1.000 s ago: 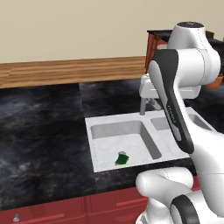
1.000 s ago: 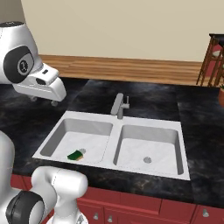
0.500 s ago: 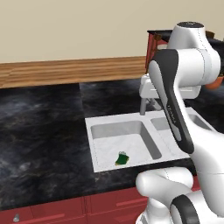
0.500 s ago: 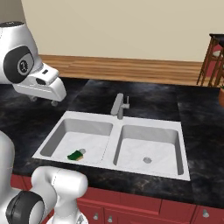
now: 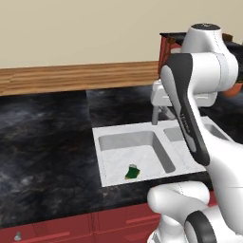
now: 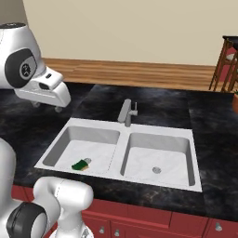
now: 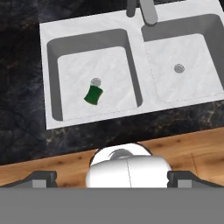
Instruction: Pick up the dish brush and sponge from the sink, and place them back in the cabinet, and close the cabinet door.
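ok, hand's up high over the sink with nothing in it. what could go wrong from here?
1. The sponge lies right by the drain in the left basin of the sink; a misjudged descent could hit the floor or push it away.
2. The faucet stands between the basins, near the arm's likely way down.
3. No dish brush is visible, so that pick may stall.
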Available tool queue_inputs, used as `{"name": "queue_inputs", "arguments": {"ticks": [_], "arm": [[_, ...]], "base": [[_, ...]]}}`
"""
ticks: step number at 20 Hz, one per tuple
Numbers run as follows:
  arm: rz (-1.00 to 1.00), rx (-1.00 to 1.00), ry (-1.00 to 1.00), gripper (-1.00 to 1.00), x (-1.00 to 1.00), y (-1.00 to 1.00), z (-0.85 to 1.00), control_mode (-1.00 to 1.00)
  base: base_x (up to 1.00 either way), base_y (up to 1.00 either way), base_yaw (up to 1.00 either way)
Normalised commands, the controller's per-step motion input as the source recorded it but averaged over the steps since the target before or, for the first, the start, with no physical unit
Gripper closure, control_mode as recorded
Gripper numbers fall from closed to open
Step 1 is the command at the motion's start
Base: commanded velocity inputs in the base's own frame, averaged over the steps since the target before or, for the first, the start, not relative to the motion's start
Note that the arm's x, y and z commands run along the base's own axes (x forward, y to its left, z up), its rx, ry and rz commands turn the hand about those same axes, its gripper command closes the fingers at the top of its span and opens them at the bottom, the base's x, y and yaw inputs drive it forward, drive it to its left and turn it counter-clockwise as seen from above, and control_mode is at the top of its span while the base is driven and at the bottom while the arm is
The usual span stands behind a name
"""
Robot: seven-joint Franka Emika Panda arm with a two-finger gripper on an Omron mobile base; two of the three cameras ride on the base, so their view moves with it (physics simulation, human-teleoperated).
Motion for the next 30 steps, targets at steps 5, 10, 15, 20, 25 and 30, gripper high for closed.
{"name": "queue_inputs", "arguments": {"ticks": [5,10,15,20,25,30], "arm": [[0.00,0.00,0.00,-1.00,0.38,0.06,0.00,-1.00],[0.00,0.00,0.00,-1.00,0.36,0.11,-0.04,-1.00],[0.00,0.00,0.00,-1.00,0.21,0.18,-0.19,-1.00],[0.00,0.00,0.00,-1.00,0.15,0.15,-0.21,-1.00],[-0.01,0.00,0.00,-1.00,0.10,0.09,-0.29,-1.00],[-0.01,0.01,0.00,-1.00,0.15,0.05,-0.30,-1.00]], "base": [[0.00,0.00,0.00],[0.00,0.00,0.00],[0.00,0.00,0.00],[0.00,0.00,0.00],[0.00,0.00,0.00],[0.00,0.00,0.00]]}}
